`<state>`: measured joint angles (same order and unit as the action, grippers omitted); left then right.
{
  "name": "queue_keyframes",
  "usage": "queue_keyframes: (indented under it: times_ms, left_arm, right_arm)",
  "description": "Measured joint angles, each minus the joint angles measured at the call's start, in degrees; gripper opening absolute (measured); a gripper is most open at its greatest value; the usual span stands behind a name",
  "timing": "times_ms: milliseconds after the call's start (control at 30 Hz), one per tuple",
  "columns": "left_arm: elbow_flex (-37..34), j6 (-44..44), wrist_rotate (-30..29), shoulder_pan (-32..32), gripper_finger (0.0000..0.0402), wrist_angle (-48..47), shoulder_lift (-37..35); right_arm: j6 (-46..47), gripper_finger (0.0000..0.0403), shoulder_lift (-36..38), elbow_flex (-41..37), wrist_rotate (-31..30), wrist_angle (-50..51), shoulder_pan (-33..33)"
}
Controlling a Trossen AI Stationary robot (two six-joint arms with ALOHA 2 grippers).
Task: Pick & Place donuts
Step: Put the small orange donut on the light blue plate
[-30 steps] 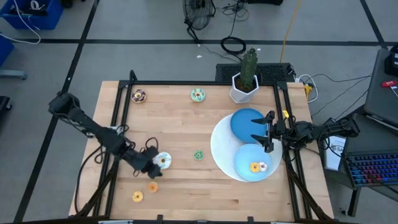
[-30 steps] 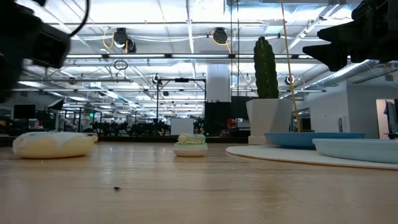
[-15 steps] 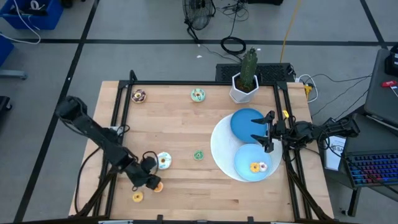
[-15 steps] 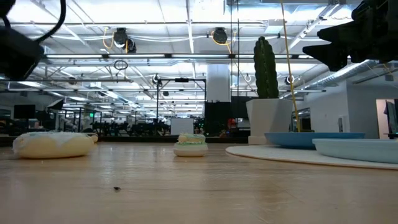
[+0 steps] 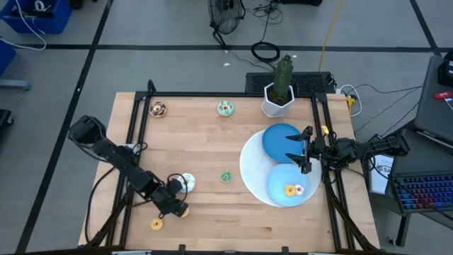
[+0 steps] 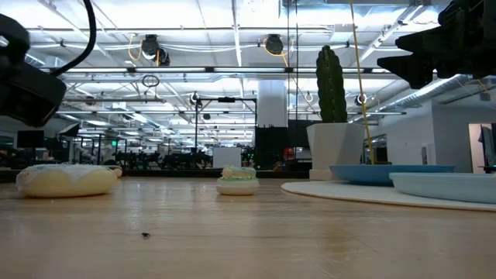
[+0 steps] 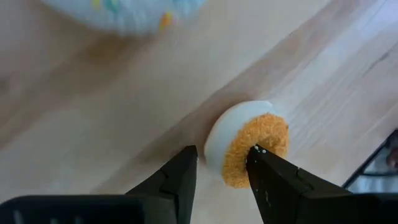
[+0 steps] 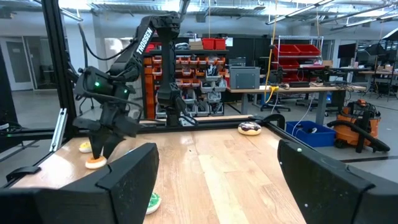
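The bench (image 5: 212, 142) is pale planked wood with visible grain, smooth and faintly sheened. The orange donut (image 7: 255, 148) has a rough, crumbly-looking top on a smooth cream base. The left pincer (image 7: 222, 167) fingers (image 7: 277, 177) look like matt black plastic. The blue plates (image 5: 282, 139) appear smooth and matt, the white disc (image 5: 251, 166) likewise.

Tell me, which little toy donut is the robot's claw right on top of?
The orange-iced ring donut near the table's front left, right at the left gripper. It sits at the gripper's fingers, while the white sprinkled donut lies just beside, untouched.
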<state>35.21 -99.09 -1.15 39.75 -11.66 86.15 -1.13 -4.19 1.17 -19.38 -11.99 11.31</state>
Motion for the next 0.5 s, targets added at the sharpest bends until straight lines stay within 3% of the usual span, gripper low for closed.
queue_keyframes:
  times_ms: [200,433,500]
  left_arm:
    - [-0.1,4.0,-2.1,0.0,0.0125,1.2,0.1]
    - [-0.2,12.8,-6.0,-0.3,0.0019,6.8,0.2]
    - [-0.2,15.3,-7.4,-0.9,0.0012,9.2,0.2]
  right_arm:
    - [0.0,0.0313,0.0,0.0,0.0,0.0,0.0]
    - [0.0,0.0313,0.0,0.0,0.0,0.0,0.0]
    - [0.0,0.0314,0.0,0.0,0.0,0.0,0.0]
